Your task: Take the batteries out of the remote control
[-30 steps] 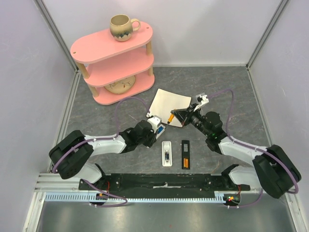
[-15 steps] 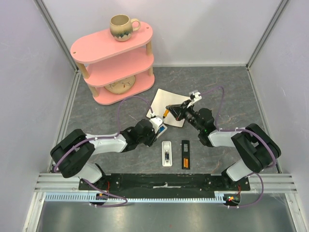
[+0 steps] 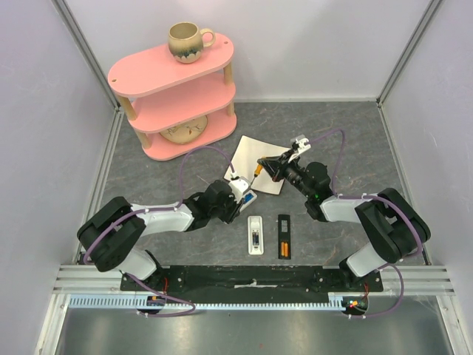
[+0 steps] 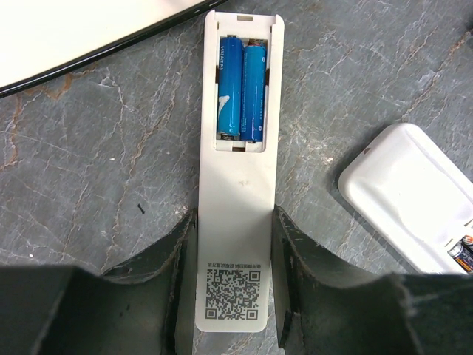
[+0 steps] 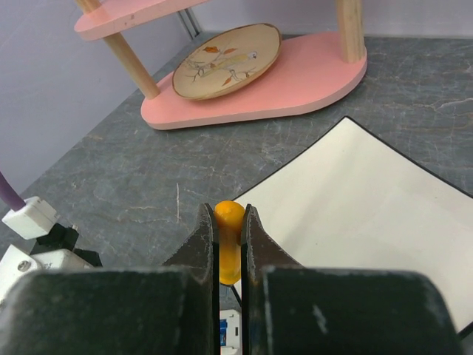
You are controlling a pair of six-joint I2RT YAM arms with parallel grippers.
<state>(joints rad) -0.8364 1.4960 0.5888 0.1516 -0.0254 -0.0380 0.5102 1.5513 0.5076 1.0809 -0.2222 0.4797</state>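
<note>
- Our left pincer (image 4: 235, 222) clamps the white remote (image 4: 235, 185); blue batteries (image 4: 242, 89) lie just ahead of it.
- Our right pincer (image 5: 228, 222), pinching an orange-handled screwdriver (image 5: 229, 248), should lever gently.

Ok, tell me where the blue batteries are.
Left wrist view: the blue batteries sit in the open white remote gripped by the left hand.
</note>
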